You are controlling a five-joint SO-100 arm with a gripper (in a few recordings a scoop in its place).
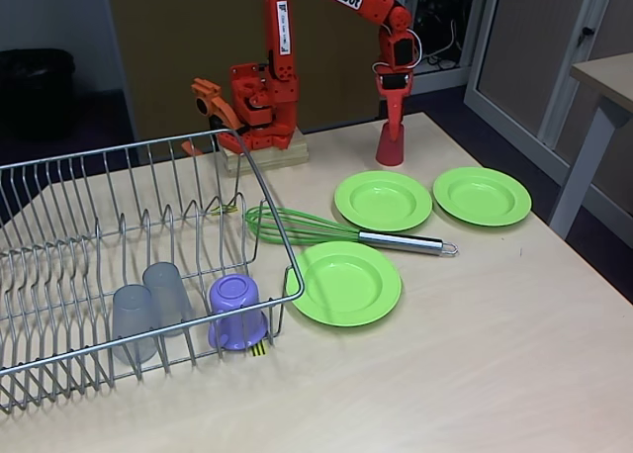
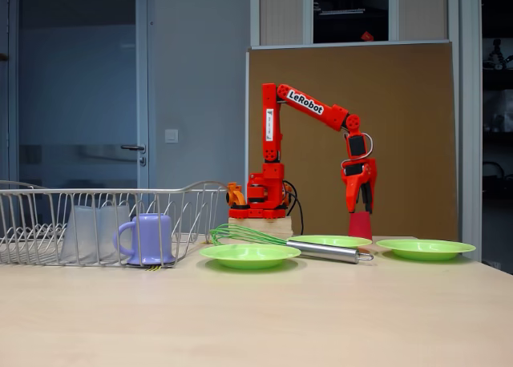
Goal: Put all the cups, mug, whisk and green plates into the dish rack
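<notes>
The red cup [image 1: 391,146] [image 2: 360,225] stands upside down on the table near the arm's base. My gripper [image 1: 394,117] [image 2: 360,205] hangs straight over it, fingertips at its top, jaws open about a cup's width. The wire dish rack [image 1: 59,166] [image 2: 32,192] at the left holds two frosted cups [image 1: 134,319] [image 1: 166,293] [image 2: 84,232] and the lilac mug [image 1: 237,313] [image 2: 148,239]. The green whisk [image 1: 297,226] [image 2: 248,235] lies beside the rack, its steel handle pointing right. Three green plates [image 1: 346,283] [image 1: 383,200] [image 1: 482,195] [image 2: 250,255] [image 2: 425,248] lie flat on the table.
The arm's base [image 1: 262,107] sits on a wooden block at the table's back edge. Another table's leg [image 1: 584,176] stands at the far right. The table's front half is bare wood [image 1: 475,374].
</notes>
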